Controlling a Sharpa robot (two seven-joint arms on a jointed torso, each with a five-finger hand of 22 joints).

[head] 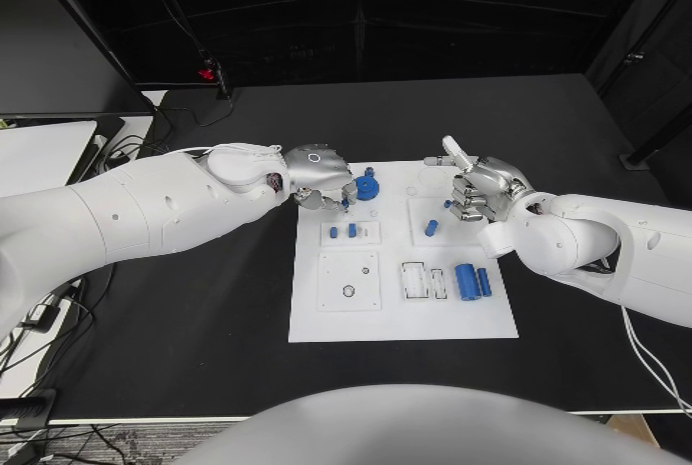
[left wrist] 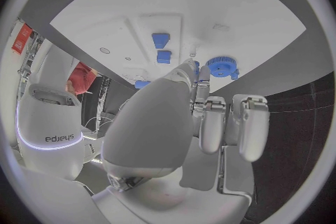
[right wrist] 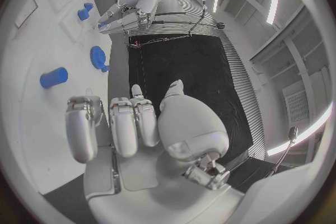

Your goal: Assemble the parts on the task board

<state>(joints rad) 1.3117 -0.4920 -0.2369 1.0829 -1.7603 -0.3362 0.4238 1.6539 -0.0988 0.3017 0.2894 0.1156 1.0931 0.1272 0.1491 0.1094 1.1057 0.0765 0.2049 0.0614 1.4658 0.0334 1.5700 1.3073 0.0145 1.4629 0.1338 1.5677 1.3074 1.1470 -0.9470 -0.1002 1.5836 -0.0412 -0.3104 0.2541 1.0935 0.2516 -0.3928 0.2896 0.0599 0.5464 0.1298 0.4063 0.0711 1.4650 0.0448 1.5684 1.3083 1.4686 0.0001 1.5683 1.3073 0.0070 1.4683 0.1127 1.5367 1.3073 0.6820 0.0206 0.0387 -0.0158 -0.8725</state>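
The left hand (head: 317, 173) was positioned over the far left corner of the task board (head: 317, 315), its fingers pointed down toward the board just beside the blue gear (head: 366, 188). In the left wrist view the fingers (left wrist: 187, 70) were seen drawn together, their tips close to the board surface near the gear; whether a small part was pinched between them could not be told. This posture was judged to suit a fine placement or pick at that corner.

Just to the right and nearer the robot, two small blue pegs (head: 343, 230) stood in a raised rectangular plate, and a second plate (head: 351, 281) with small holes lay below it. These seats were judged to be receiving stations for the loose parts.

Toward the middle, a short blue cylinder (head: 431, 226) lay on its side on the board. Nearer the robot, a large blue cylinder (head: 466, 281) and a slimmer one (head: 485, 282) lay side by side next to open rectangular slots (head: 415, 281), apparently awaiting insertion.

The right hand (head: 483, 191) was held above the far right edge of the board, fingers curled inward with nothing visibly held, one finger raised. It was judged to be parked clear while the left hand worked.
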